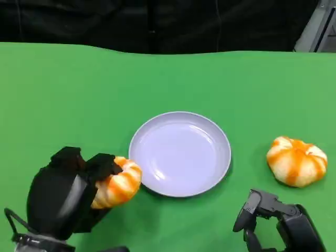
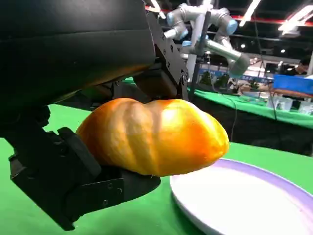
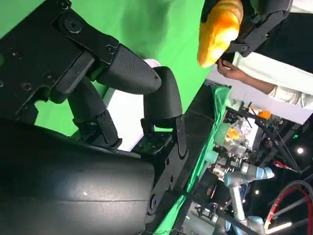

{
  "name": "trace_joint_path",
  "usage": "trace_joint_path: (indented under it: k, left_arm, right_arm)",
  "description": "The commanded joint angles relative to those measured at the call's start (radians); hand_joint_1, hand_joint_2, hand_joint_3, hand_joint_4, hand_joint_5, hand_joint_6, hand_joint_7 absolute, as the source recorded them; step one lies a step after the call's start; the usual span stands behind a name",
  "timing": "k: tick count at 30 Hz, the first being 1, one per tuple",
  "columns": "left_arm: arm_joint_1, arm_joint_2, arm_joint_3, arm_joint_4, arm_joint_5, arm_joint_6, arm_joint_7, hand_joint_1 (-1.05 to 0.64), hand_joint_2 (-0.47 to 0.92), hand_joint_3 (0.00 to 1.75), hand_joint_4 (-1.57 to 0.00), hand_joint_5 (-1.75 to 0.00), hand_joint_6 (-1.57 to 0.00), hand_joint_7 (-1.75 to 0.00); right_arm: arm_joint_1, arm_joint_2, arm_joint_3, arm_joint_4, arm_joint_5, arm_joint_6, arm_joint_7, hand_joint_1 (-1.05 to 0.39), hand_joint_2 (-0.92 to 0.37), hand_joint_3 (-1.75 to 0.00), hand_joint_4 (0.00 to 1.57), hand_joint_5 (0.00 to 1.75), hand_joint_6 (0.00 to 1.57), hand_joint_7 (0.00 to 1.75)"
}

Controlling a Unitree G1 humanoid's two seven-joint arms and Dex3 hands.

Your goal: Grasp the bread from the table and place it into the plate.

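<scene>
My left hand (image 1: 65, 194) grips an orange-and-white striped bread (image 1: 118, 184) at the lower left, right beside the left rim of the pale lilac plate (image 1: 180, 153). In the left wrist view the bread (image 2: 151, 134) sits between black fingers above and below it, clear of the green cloth, its tip reaching the plate's (image 2: 244, 200) near edge. A second striped bread (image 1: 296, 160) lies on the table to the right of the plate. Below it, my right hand (image 1: 270, 212) holds nothing, its fingers (image 3: 139, 81) bent and closed. The plate has nothing on it.
The green table cloth (image 1: 79, 94) stretches wide behind and to the left of the plate, ending at a dark back edge. In the right wrist view a person's hand (image 3: 237, 73) shows beyond the table, near the held bread (image 3: 220, 27).
</scene>
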Motion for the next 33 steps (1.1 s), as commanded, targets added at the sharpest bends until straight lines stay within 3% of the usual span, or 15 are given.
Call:
trace_joint_path:
  k: [1,18,23,33]
  left_arm:
    - [-0.073,-0.012,-0.003,0.036,0.026,-0.020,0.054,-0.09,0.30,1.32,-0.92,-1.75,-0.87,-1.43]
    - [-0.259,-0.109,-0.053,0.213,0.021,-0.056,0.064,-0.14,0.28,1.38,-0.90,-1.75,-0.85,-1.44]
    - [-0.338,-0.149,-0.081,0.312,0.016,-0.052,0.069,-0.15,0.32,1.28,-0.90,-1.75,-0.82,-1.53]
    - [-0.484,-0.202,-0.128,0.521,0.002,-0.065,0.121,-0.17,0.34,1.26,-0.90,-1.75,-0.75,-1.68]
  right_arm:
    - [-0.004,-0.008,-0.007,-0.008,0.010,0.012,-0.005,-0.51,-0.31,-1.53,0.80,1.75,0.78,1.52]
    - [-0.005,-0.014,-0.009,-0.012,0.022,0.016,0.003,-0.52,-0.32,-1.49,0.81,1.75,0.78,1.52]
    - [-0.005,-0.015,-0.010,-0.008,0.017,0.009,0.000,-0.51,-0.32,-1.49,0.80,1.75,0.78,1.52]
    - [0.001,-0.012,-0.007,-0.018,0.020,0.014,0.001,-0.52,-0.32,-1.49,0.79,1.75,0.77,1.52]
